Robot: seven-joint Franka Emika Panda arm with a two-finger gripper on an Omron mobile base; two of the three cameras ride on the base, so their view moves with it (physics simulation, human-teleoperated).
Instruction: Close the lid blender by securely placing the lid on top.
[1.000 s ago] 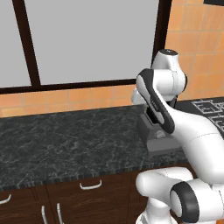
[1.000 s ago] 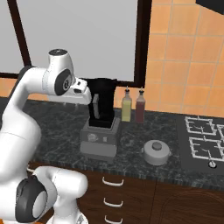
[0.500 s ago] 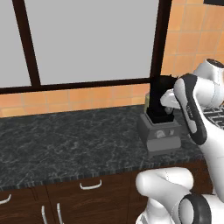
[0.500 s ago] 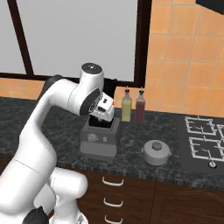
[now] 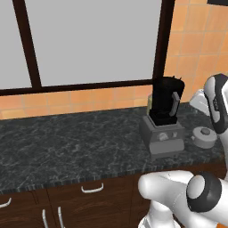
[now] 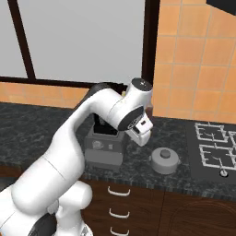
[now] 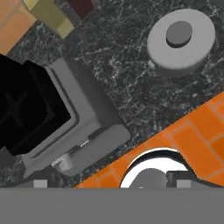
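Observation:
The blender [image 5: 162, 118] stands on the dark stone counter, its grey base [image 6: 103, 148] under a tall black jar [image 5: 165, 100] whose mouth is uncovered. The lid [image 5: 204, 136], a round grey cap, lies on the counter to the blender's right [image 6: 165, 160]. My gripper [image 6: 138, 136] hangs above the counter between blender and lid, pointing down. The hand view looks down on the jar [image 7: 30, 109] at left and the lid [image 7: 181, 41] at upper right. Its fingertips [image 7: 40, 183] sit far apart at the bottom, open and holding nothing.
Two bottles, one yellow [image 7: 52, 15] and one dark red [image 7: 81, 5], stand behind the blender by the tiled wall. A stove top [image 6: 214, 147] lies right of the lid. The counter's front edge [image 7: 144, 140] runs close to the blender base.
My arm has swung right, away from the jar's front, and the hand now hangs between the blender and the lid. Blender and lid have not moved.

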